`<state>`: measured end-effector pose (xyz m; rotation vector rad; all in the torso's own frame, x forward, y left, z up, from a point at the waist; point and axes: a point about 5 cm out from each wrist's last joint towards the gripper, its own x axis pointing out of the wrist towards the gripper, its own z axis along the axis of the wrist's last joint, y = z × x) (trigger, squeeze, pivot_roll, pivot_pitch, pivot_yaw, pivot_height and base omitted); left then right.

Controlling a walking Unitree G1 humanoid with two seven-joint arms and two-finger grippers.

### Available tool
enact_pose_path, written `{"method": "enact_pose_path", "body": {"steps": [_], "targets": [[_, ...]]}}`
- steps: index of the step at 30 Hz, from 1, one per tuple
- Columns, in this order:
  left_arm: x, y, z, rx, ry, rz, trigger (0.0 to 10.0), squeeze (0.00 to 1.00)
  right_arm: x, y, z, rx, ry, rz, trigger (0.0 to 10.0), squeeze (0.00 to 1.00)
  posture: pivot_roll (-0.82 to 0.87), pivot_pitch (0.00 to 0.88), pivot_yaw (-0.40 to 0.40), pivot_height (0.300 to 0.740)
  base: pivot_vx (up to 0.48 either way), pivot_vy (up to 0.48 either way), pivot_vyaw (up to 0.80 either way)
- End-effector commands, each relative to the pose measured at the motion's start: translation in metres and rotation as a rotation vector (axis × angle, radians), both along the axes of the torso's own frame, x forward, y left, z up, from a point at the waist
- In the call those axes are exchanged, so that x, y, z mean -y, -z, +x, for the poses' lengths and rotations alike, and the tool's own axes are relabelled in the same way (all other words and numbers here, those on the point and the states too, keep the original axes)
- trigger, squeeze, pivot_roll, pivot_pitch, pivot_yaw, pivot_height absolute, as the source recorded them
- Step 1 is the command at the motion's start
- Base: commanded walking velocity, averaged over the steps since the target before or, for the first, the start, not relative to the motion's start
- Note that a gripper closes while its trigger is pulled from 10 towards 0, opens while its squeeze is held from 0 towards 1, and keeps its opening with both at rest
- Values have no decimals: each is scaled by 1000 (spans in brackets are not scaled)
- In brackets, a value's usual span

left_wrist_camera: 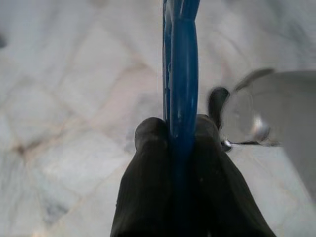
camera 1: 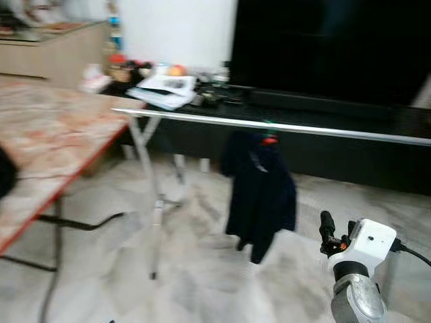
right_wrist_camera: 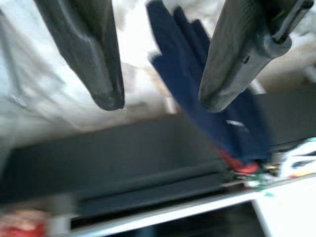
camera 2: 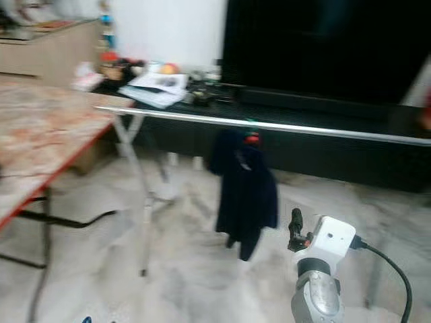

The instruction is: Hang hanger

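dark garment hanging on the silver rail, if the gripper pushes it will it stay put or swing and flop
Probably swing: the dark garment dangles freely from the silver rail, apparently by a single red hanger. It looks soft, its hem hanging uneven, so it would likely fold around the open right gripper rather than resist. A sideways push might slide it along the smooth rail.

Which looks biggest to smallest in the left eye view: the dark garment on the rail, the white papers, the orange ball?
1. Dark garment, by far.
2. White papers.
3. Orange ball.
The papers and ball sit farther back, so true sizes stay unsure.
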<state>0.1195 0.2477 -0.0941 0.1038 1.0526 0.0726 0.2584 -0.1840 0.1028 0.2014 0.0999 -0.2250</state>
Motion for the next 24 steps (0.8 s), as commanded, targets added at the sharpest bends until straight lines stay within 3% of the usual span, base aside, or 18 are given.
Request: {"method": "enact_pose_path", "body": {"steps": [1,7,11,24], "targets": [[0,0,-1,-8,7,2,10000,0,0,-1,0,9,13,7,10000,0,50,49,19,740,0,-480,-650],[-2,-1,1,-1,12,9,10000,0,-1,3,0,5,15,0,10000,0,49,49,22,740,0,-436,-108],[-4,-4,8,22,6,17,10000,0,0,9,0,-16,0,-13,10000,0,49,46,24,740,0,-72,0],[-3,-35,75,228,163,80,10000,0,3,20,6,-45,-4,-36,10000,0,50,29,43,740,0,0,0]]}}
